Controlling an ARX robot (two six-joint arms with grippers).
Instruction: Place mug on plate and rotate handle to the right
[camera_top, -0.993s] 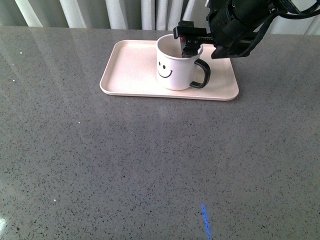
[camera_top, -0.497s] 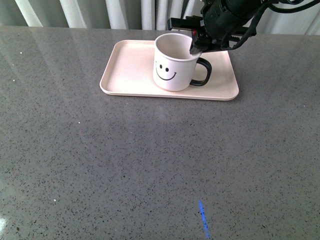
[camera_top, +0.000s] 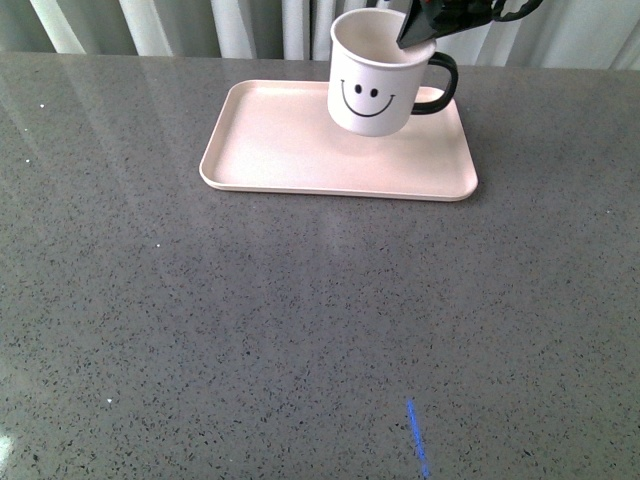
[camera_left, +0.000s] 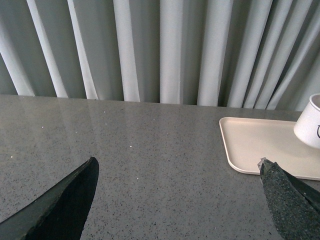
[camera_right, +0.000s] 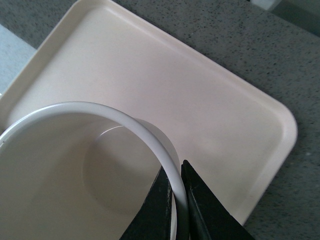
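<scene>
My right gripper (camera_right: 177, 196) is pinched nearly shut on the wall of the mug (camera_top: 372, 85), one finger inside the cup and one outside with only the rim between them. The mug hangs below my jaws, clear of the plate (camera_top: 270, 140), which lies beneath it.

That is what has changed. A second ago, and half a second ago, the mug stood on the plate with its smiley face turned a little off to one side. Now it is up in the air and tipped slightly, the face square to the front. The handle (camera_top: 446, 84) sticks out to the right, just beside my jaws on their outer side.

I judge the turn itself to be about done, since the handle already points right, but the placing is undone for the moment: nothing under the mug touches the plate. What is left is to lower it straight down onto the pink surface below my jaws, keep the handle where it is, and then let go. A tilted cup could land on its edge, so it wants levelling first.

My left gripper (camera_left: 177, 162) is spread wide and holds nothing, low over the grey table (camera_top: 300, 320), with the plate well off beyond its right finger
</scene>
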